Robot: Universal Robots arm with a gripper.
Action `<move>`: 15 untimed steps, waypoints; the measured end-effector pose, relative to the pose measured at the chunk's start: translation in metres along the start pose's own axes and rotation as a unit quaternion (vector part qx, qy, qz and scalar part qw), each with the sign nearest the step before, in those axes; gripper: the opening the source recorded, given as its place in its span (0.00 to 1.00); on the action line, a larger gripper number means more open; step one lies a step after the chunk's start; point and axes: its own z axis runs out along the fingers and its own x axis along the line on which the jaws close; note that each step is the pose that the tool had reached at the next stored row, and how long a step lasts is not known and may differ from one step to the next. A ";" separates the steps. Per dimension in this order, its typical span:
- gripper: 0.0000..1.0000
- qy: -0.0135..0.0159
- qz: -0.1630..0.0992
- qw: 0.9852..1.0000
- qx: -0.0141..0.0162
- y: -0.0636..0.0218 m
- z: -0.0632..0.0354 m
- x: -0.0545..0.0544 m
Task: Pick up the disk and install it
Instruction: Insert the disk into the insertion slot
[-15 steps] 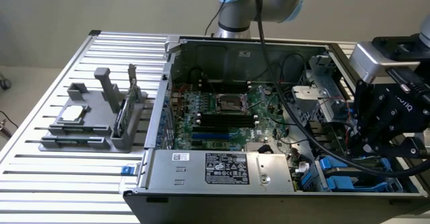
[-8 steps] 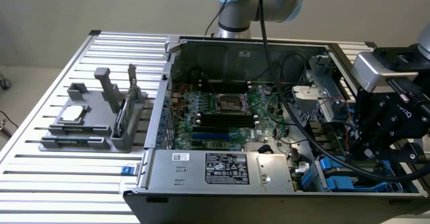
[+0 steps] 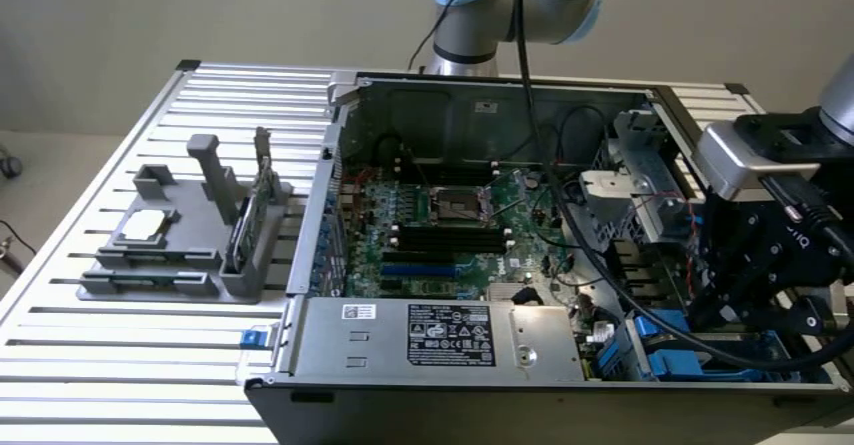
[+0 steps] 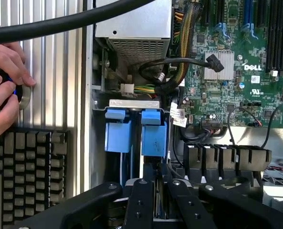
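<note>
One black gripper (image 4: 156,185) reaches into the drive bay at the corner of an open computer case (image 3: 507,95), at the exterior view's right. Its two fingers (image 4: 139,200) stand close together with only a narrow gap between them, and they appear to pinch the disk (image 4: 154,138) by its thin edge. The disk stands on edge in the bay, with the blue end of its carrier facing the wrist camera. Just beside it, a second carrier (image 4: 117,136), also blue, sits in the neighbouring slot against the case's side wall. Past the bay lie a grey power supply (image 4: 136,28) trailing a bundle of wires, and a green motherboard (image 4: 236,71). A thick black cable (image 4: 60,24) crosses close in front of the wrist camera. Outside the case wall, a person's hand (image 4: 3,90) rests on the slatted metal table (image 3: 120,365), its fingers around a small blue-lit object, near a black keyboard (image 4: 26,176). At the exterior view's left, well apart from the gripper, a grey stand (image 3: 187,265) holds a small silver chip (image 3: 144,223).
</note>
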 end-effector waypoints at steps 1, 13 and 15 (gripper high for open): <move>0.20 0.000 0.000 1.000 0.000 -0.0001 0.0017 0.000; 0.20 0.006 0.000 1.000 0.000 -0.0006 0.0097 -0.001; 0.20 0.007 0.000 1.000 0.000 -0.0007 0.0103 -0.001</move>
